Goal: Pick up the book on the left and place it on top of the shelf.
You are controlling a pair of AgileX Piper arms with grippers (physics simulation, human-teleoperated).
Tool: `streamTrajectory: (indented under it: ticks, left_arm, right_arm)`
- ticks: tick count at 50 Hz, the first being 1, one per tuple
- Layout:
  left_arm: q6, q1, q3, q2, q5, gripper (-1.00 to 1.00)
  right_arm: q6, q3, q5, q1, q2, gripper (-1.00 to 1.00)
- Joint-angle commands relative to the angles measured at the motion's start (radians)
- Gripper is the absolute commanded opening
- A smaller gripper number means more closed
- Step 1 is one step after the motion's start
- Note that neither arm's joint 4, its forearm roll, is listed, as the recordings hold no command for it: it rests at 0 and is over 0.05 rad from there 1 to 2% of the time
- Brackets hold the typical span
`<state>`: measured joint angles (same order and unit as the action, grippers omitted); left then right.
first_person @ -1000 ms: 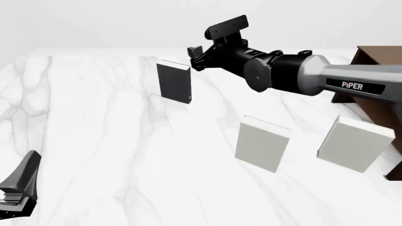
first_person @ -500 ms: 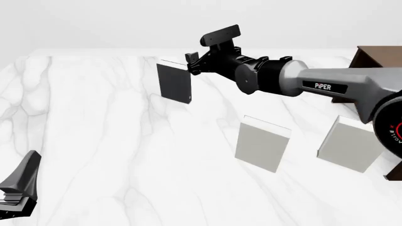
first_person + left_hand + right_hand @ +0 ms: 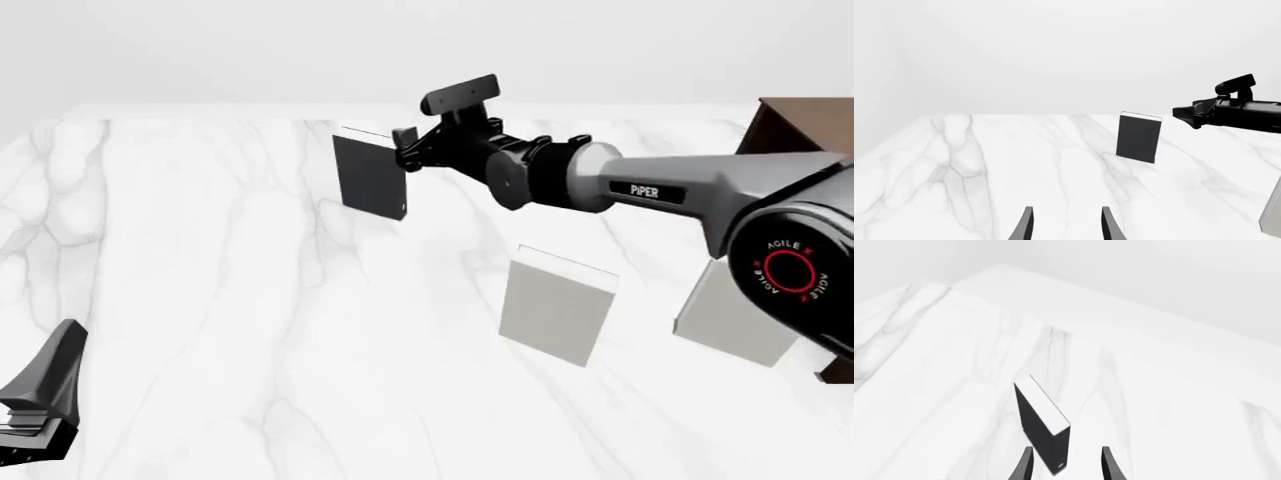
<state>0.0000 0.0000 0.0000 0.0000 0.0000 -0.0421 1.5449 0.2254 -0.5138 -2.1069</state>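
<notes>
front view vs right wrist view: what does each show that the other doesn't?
Only the front view: the right arm reaching toward the book, two light grey books, an edge of the brown shelf, and the left gripper low at the near left.

Only the right wrist view: the book's white top edge seen from above, lined up with the gap of the open right gripper.

Both: the black book upright on the marble table.
</notes>
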Motion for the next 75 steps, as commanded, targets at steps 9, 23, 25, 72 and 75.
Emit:
streamTrajectory:
  ticks: [9, 23, 25, 72, 75]
  left_arm:
    - [0.0, 0.0, 0.0, 0.0, 0.0, 1.0]
    - [0.0, 0.0, 0.0, 0.0, 0.0, 1.0]
    - [0.0, 0.0, 0.0, 0.0, 0.0, 1.0]
    - [0.0, 0.0, 0.0, 0.0, 0.0, 1.0]
    - [0.0, 0.0, 0.0, 0.0, 0.0, 1.0]
  right_arm:
    - [0.024, 0.037, 0.009, 0.001, -0.075, 1.0]
    - [0.03, 0.069, 0.011, -0.009, -0.11, 1.0]
    - [0.03, 0.078, 0.008, -0.009, -0.12, 1.0]
    - [0.045, 0.275, -0.057, -0.023, -0.272, 1.0]
    - [0.047, 0.275, -0.058, -0.026, -0.277, 1.0]
